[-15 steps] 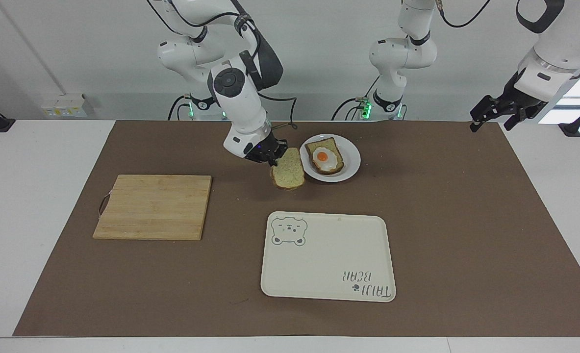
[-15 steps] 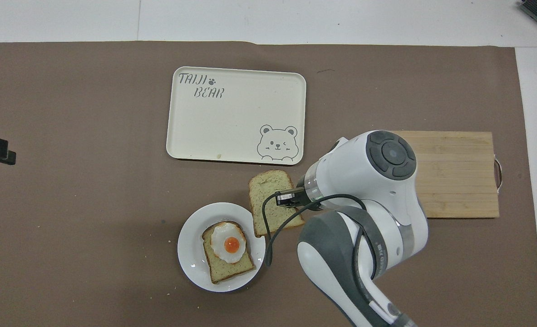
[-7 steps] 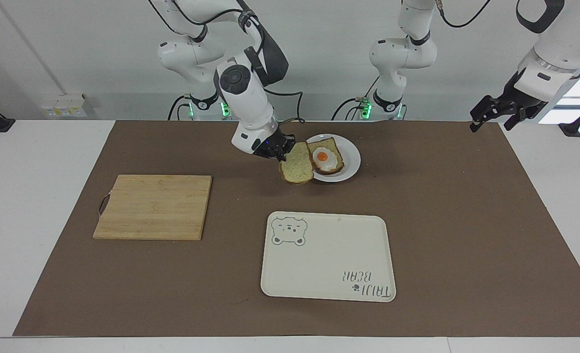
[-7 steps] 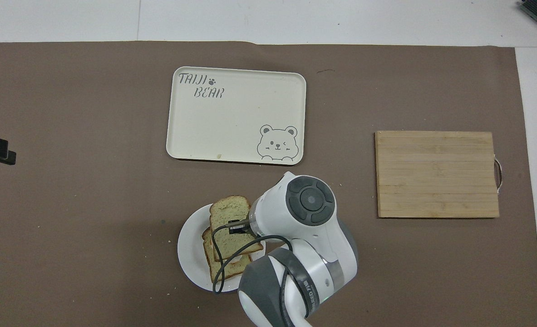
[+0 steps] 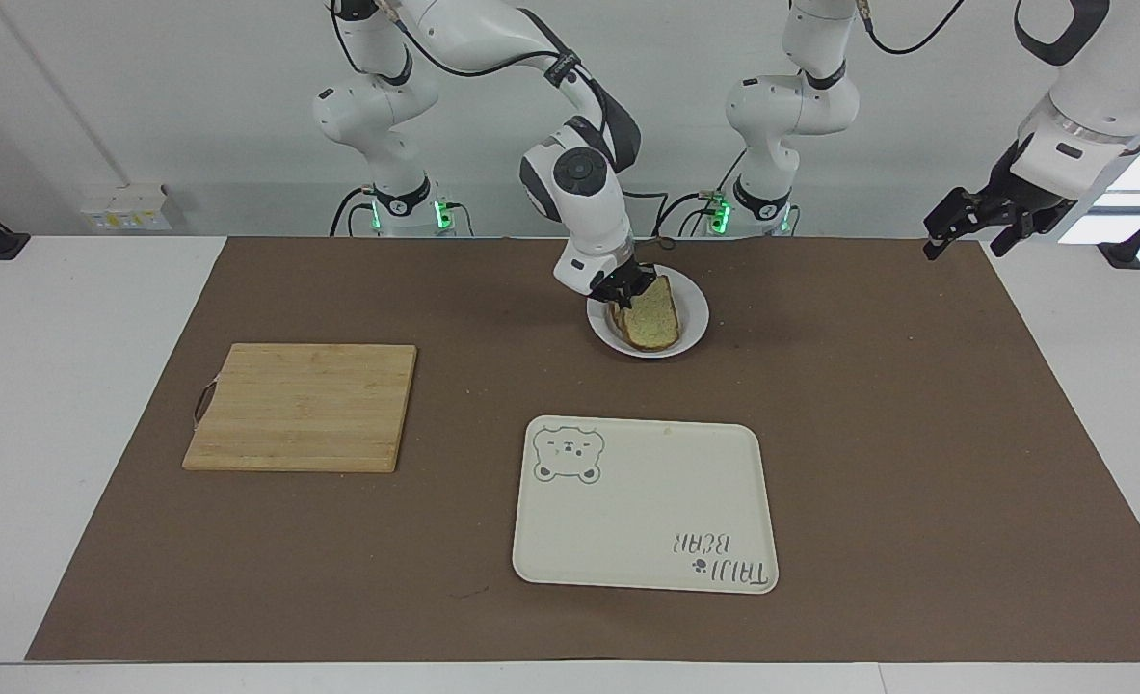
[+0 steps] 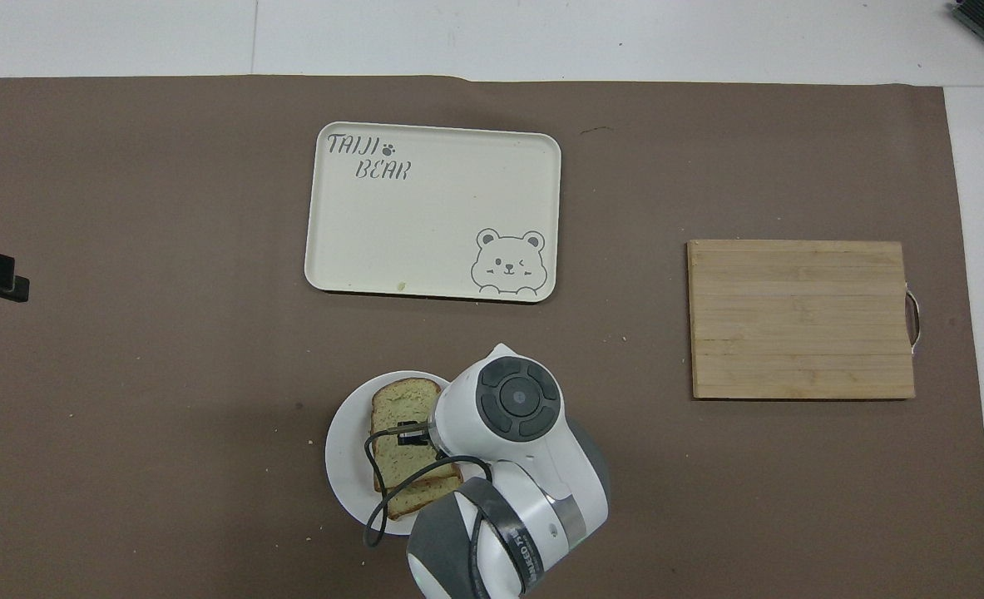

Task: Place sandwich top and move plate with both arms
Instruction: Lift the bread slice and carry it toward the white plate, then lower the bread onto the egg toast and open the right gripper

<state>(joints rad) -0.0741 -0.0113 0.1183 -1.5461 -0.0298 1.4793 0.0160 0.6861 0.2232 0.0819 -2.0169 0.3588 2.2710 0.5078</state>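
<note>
The right gripper (image 5: 630,289) is clamping the sandwich top (image 5: 650,315) by its edge, fingertips together on the bread, and is holding it over the lower slice on the small white plate (image 5: 693,326). The plate is sitting near the robots, closer to them than the bear-print tray (image 5: 645,504). The wooden cutting board (image 5: 304,407) is lying toward the right arm's end. The left gripper (image 5: 972,222) is waiting raised over the mat's edge at the left arm's end, its fingers spread apart.
</note>
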